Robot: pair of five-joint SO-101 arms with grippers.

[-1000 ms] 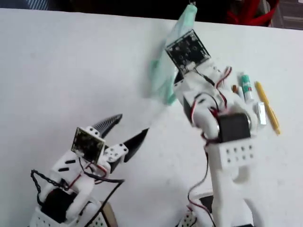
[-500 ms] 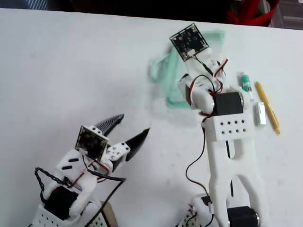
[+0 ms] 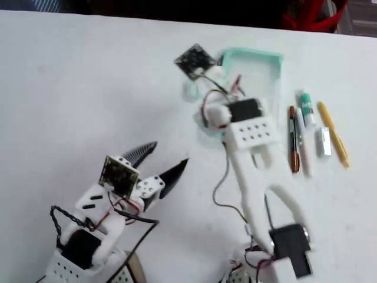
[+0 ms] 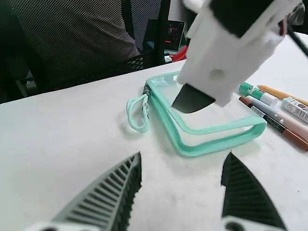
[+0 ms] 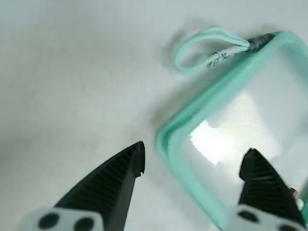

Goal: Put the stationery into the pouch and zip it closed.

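Pouch [image 3: 254, 55]: you see it flat on the tabletop [image 3: 88, 76], with its strap loop [image 5: 202, 48] beside it.
Stationery [image 3: 293, 138]: outside, just beside the pouch.
Right hand [image 5: 195, 149]: spread wide over the pouch corner.
Left hand [image 3: 169, 152]: also spread wide, apart from the pouch.
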